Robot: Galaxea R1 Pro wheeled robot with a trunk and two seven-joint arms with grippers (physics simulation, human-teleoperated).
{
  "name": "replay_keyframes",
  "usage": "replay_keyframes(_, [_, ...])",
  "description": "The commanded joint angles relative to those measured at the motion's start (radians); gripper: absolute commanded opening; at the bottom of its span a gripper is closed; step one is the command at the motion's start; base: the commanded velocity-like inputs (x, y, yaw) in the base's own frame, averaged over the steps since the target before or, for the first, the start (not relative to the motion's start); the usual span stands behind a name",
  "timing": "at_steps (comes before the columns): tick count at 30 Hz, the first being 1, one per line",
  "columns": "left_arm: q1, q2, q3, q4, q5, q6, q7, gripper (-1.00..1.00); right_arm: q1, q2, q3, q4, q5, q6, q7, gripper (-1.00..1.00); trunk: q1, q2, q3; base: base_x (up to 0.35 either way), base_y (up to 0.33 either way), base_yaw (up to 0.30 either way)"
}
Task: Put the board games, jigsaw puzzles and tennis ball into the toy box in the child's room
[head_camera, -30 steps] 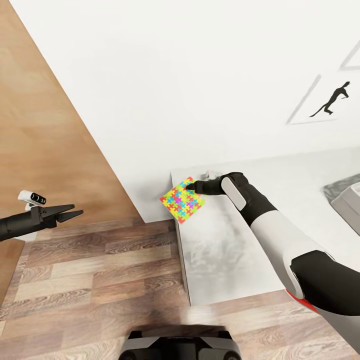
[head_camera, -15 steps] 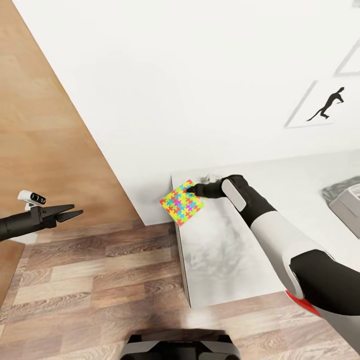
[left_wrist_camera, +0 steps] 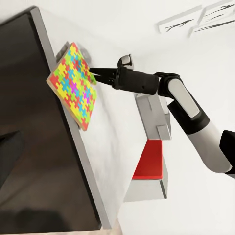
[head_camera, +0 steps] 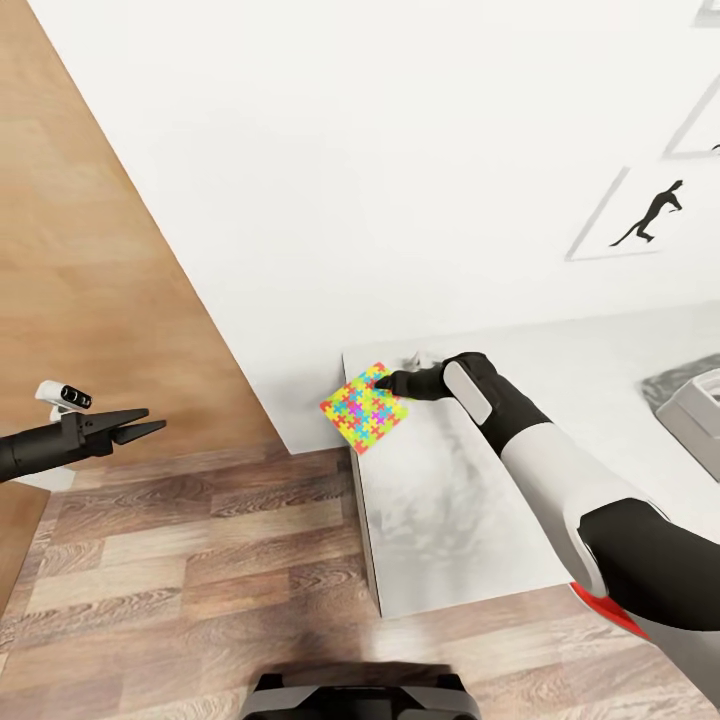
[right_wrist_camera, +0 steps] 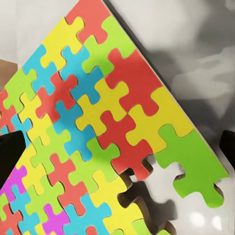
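Room: white wall above a grey table (head_camera: 440, 520), wood floor beside it.
Puzzle: puzzle (head_camera: 364, 407) lies at the table's far corner, overhanging the edge.
Right gripper (head_camera: 384, 380): at the puzzle's far right edge; jaws' state cannot be told.
Left gripper (head_camera: 150, 427): well apart, jaws open, empty.
Change: over 1 s the view tilted; the puzzle and arm barely shifted.
Meaning: grasp seemingly unsettled; 1 puzzle not yet boxed.

Toy box (head_camera: 698, 415) cut off (frame edge).
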Motion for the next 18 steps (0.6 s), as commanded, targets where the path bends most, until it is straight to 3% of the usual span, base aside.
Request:
replay_keyframes(1, [-0.001,0.000,-0.001,0.000,0.003,0.010,-0.001,1.00,0.000,0.000,0.003,0.017,0.012,0.003,0.002,1.00,0.001,-0.001,-0.001,0.000,0.000,0.000])
replay_keyframes(13, [-0.001,0.000,-0.001,0.000,0.000,0.010,-0.001,1.00,-0.003,-0.002,-0.003,0.011,0.011,0.004,0.004,1.00,0.001,-0.001,0.010,0.000,0.000,0.000])
replay_keyframes(18, [-0.001,0.000,-0.001,0.000,0.000,0.010,-0.001,1.00,0.001,-0.006,-0.006,-0.046,0.008,0.012,0.004,1.00,0.001,-0.001,0.018,0.000,0.000,0.000])
